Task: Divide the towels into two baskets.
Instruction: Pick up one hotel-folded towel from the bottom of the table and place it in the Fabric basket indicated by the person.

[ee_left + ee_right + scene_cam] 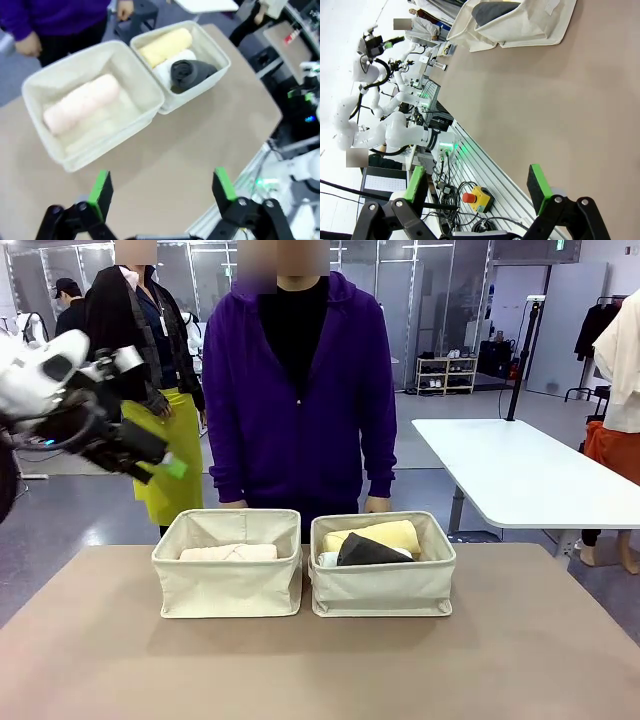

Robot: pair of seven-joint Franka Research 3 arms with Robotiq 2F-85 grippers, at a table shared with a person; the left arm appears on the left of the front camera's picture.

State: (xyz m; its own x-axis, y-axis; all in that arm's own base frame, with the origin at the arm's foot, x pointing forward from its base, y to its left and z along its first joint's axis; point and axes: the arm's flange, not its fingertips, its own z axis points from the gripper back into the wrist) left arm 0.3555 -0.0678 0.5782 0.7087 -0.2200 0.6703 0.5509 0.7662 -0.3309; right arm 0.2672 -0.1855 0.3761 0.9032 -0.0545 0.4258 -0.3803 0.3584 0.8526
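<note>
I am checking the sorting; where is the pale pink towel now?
In the front view the pale pink towel lies alone in the left basket, beside the right basket.

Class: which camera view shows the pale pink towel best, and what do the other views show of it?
The left wrist view: it looks down into the left basket, showing the whole pale pink towel. The front view shows just its top over the basket wall; the right wrist view doesn't help.

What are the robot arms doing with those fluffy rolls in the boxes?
Right now nothing is being held. The left gripper hangs open above the table, and the right gripper is open too. The pink towel lies alone in one basket. The yellow towel, white towel and dark grey towel share the other basket. A person stands behind them.
</note>
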